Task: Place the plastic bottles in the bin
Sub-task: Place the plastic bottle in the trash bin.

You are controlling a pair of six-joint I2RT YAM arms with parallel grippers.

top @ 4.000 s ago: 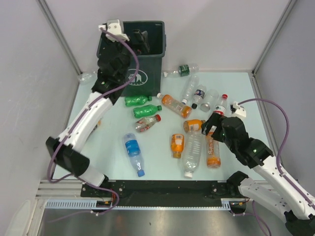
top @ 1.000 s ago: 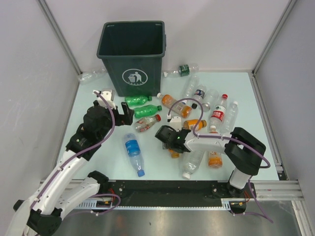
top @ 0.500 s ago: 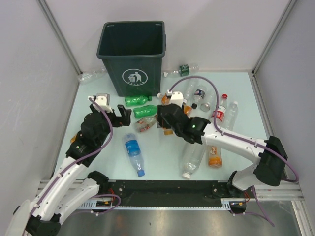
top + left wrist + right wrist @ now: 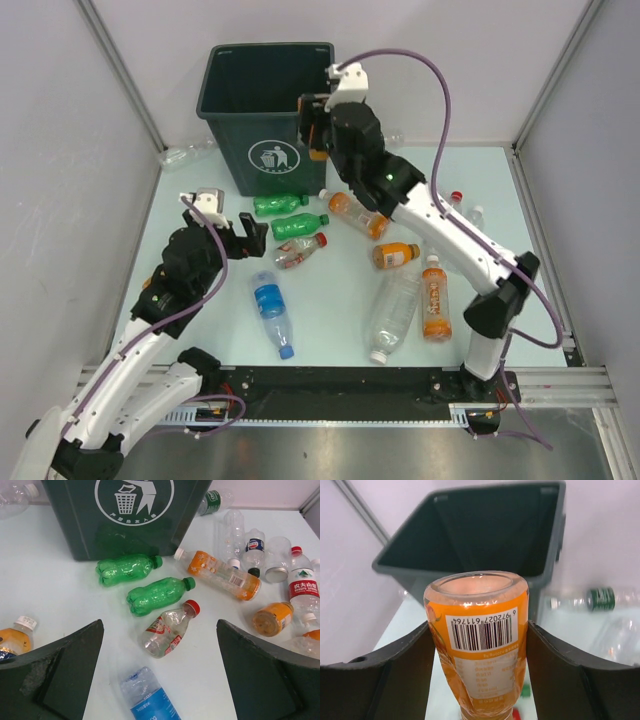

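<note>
The right gripper clenches an orange bottle at the 3 o'clock rim of the bin, seemingly to drop it; the left gripper hangs spread.

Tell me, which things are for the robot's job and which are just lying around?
For the job: green bin; orange bottle in the right gripper; two green bottles; red-capped clear bottle; blue-labelled bottle; big clear bottle; other loose bottles.
Just there: pale table; metal corner post.
</note>
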